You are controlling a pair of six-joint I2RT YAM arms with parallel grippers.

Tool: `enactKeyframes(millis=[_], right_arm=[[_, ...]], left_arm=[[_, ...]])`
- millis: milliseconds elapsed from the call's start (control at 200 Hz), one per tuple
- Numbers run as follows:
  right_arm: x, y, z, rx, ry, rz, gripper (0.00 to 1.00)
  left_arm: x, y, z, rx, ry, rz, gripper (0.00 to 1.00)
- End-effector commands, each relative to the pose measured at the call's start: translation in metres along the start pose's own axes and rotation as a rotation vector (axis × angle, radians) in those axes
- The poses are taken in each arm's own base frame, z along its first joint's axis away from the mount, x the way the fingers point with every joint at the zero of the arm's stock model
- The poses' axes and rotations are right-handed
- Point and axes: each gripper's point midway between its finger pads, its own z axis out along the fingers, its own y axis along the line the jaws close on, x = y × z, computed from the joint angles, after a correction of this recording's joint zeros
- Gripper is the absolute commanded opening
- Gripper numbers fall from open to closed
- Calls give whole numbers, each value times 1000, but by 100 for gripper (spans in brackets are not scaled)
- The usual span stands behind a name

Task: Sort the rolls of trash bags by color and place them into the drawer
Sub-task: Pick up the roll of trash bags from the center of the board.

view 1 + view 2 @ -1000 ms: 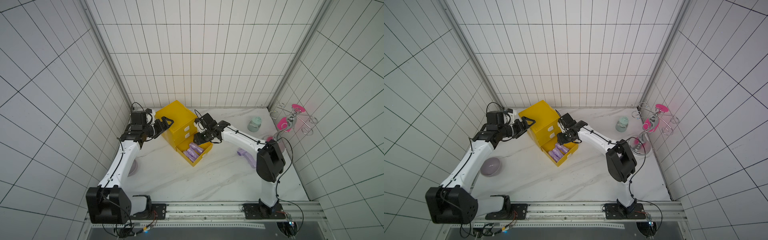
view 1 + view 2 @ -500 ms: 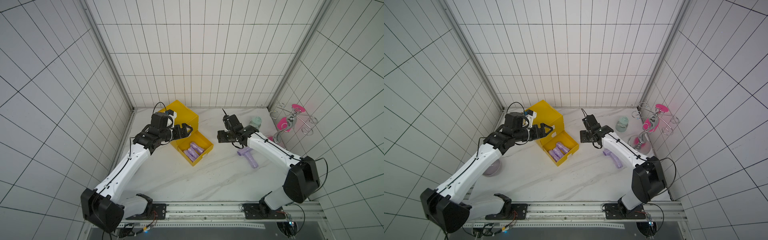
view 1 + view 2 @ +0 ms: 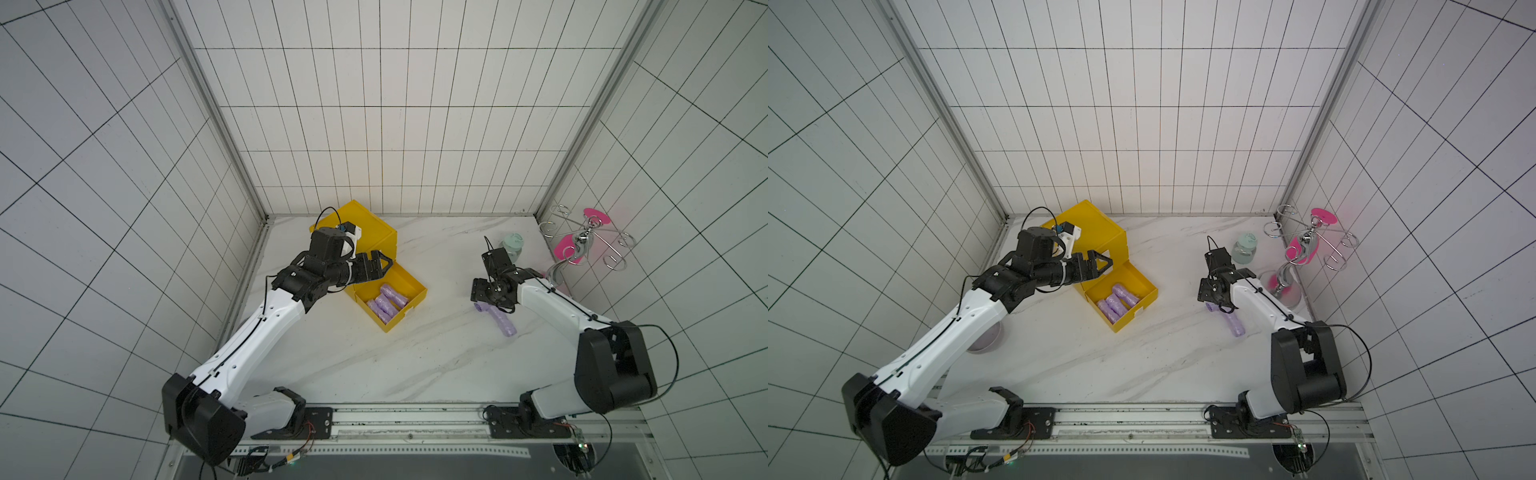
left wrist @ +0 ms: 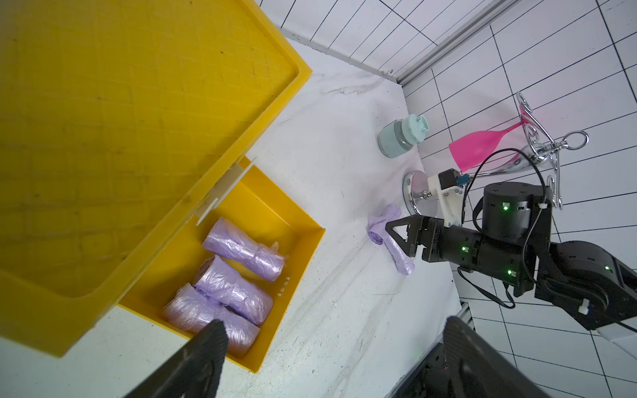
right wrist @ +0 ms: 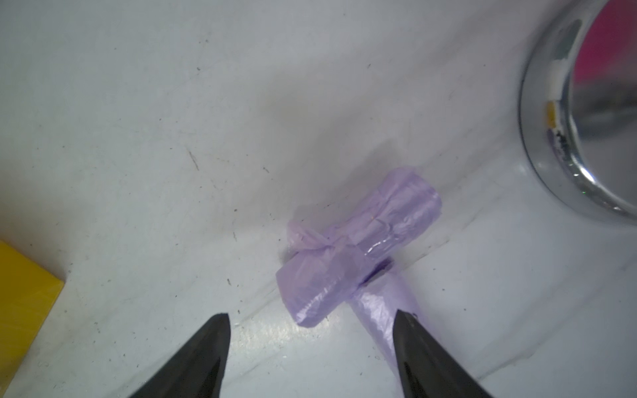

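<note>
TOP VIEWS
- Counter: white marble-look counter (image 3: 374,365), tiled walls on three sides.
- Cabinet: yellow plastic drawer cabinet (image 3: 374,228) in the far left corner. Its open yellow drawer (image 3: 409,311) juts toward mid-counter in both top views.
- Rolls, stored: lilac crinkly plastic rolls (image 3: 387,300) lie side by side inside the drawer.
- Rolls, loose: two crossed lilac rolls (image 3: 503,324) lie on bare counter, well apart from the drawer.
- Left jaws: wide apart and empty, over the drawer's inner end beside the cabinet front.
- Right jaws: pointing down over the crossed lilac rolls. Their gap cannot be told from here.
- Other: pale green lidded jar (image 3: 512,244) upright near the back wall. Chrome wire rack with pink glasses (image 3: 582,245) is at the right wall. A greyish-lilac bowl (image 3: 986,338) is half hidden under the left arm (image 3: 942,345).

LEFT WRIST
- Drawer: three lilac rolls are packed along one side, and the rest of the floor is bare yellow.
- Left fingertips (image 4: 206,348): black, far apart, nothing between them.
- Right jaws: apart, at the crossed lilac rolls, near the rack's round chrome base (image 4: 417,193).

RIGHT WRIST
- Loose rolls: one roll lies across the other.
- Right fingertips (image 5: 213,334): spread, nothing gripped. One tip overlaps the lower roll, but whether it touches cannot be told.
- Edges: the chrome base is beside the rolls. A yellow drawer corner shows at the frame edge.
</note>
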Motion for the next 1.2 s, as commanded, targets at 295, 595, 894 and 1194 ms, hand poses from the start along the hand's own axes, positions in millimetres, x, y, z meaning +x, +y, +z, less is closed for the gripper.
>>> enactKeyframes(millis=[295, 595, 894, 1194], right_arm=[[-5, -19, 42, 61, 56, 89, 83], [-10, -11, 63, 52, 81, 80, 76], [-26, 31, 61, -42, 57, 13, 42], [-32, 74, 49, -138, 49, -78, 16]], left_arm=[[3, -3, -9, 10, -16, 18, 97], [1, 5, -14, 18, -18, -5, 97], [-1, 14, -19, 21, -24, -31, 97], [-6, 25, -29, 30, -38, -67, 97]])
